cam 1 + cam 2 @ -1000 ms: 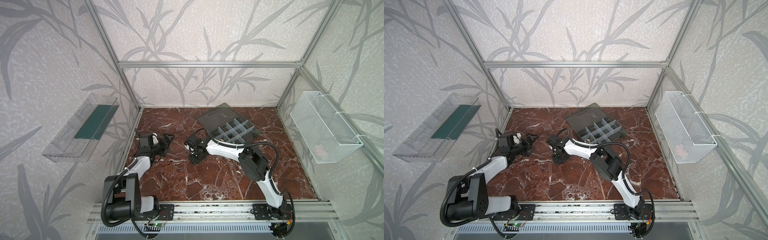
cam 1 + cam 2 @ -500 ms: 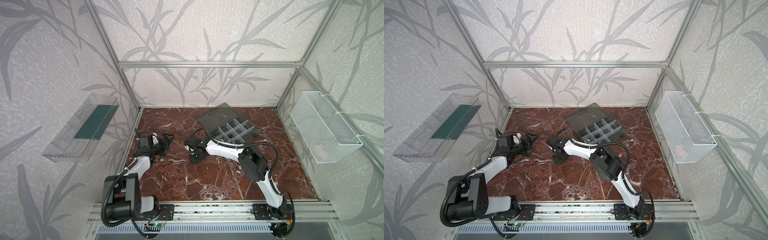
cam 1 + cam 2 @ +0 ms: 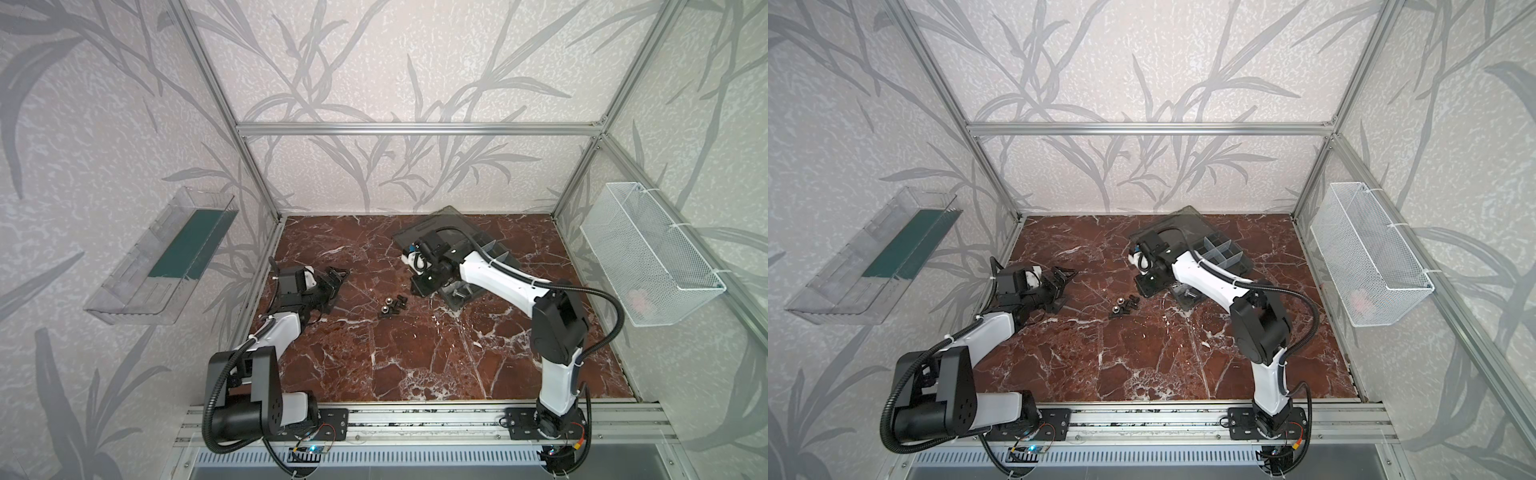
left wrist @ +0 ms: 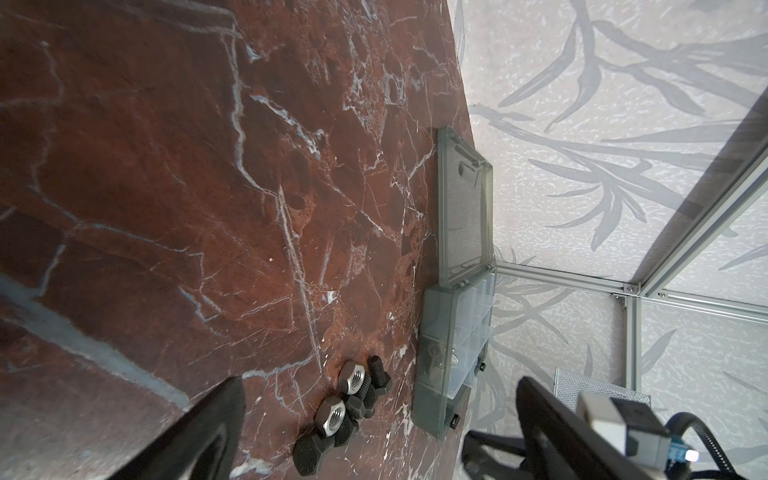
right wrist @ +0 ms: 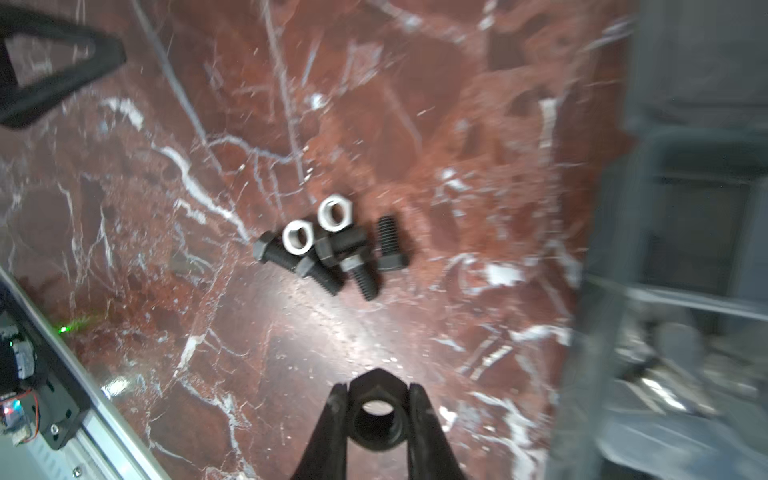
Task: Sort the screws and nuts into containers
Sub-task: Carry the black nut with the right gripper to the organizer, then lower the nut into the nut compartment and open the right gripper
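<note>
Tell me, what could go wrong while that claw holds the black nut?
1. The right gripper holds the black nut only by its tips, so it might slip before reaching the organiser box.
2. The compartments are small; the nut could land beside the silver hardware already inside.
3. In the pile, silver nuts lie on black screws; later picks may drag neighbours.

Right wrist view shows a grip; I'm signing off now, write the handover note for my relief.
Right gripper: shut on a black nut, beside the organiser box.
Left gripper: open, empty.
Pile: two silver nuts and several black screws, loose on the table.
Done: some silver hardware in the box's near corner.
Left: drop this nut, sort the pile.
</note>
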